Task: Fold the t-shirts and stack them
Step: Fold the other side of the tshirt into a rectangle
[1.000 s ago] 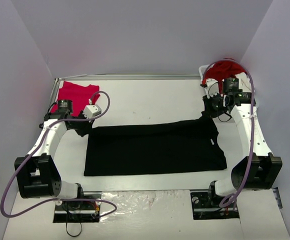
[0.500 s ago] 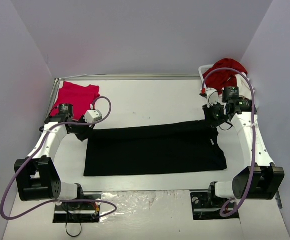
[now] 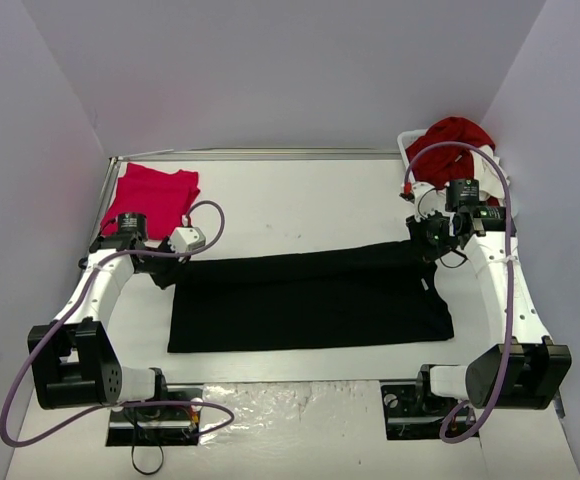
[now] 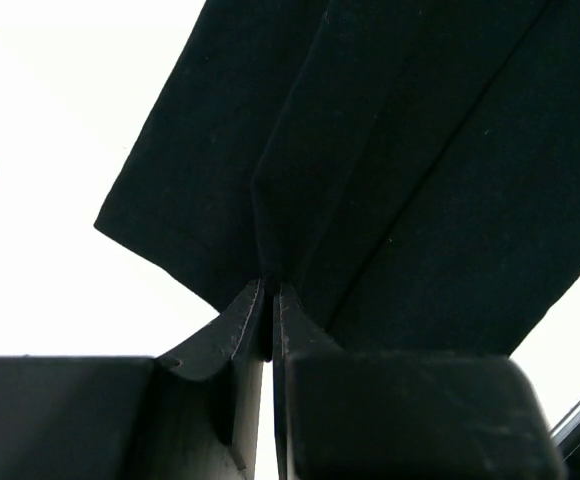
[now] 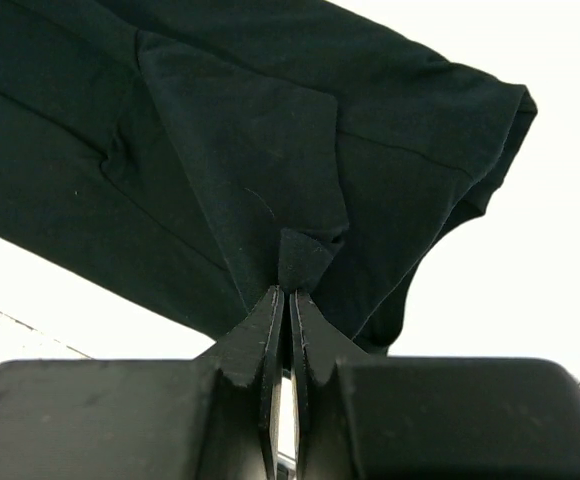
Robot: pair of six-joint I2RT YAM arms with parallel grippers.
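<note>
Left gripper [image 4: 270, 290] clamped on black t-shirt's [image 3: 310, 300] upper-left corner | right gripper [image 5: 290, 295] clamped on its upper-right corner | shirt spread flat mid-frame on table [image 3: 300, 195] | pink-red t-shirt [image 3: 150, 195] upper left, apart

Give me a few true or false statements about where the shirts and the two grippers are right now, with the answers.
1. The left gripper and the right gripper are both shut on the black t-shirt. True.
2. The pink t-shirt lies stacked on the black one. False: it lies apart, at the far left corner of the table.
3. A red cloth sits at the far right corner. True.
4. The black t-shirt is bunched in a heap. False: it is spread long across the table.
</note>
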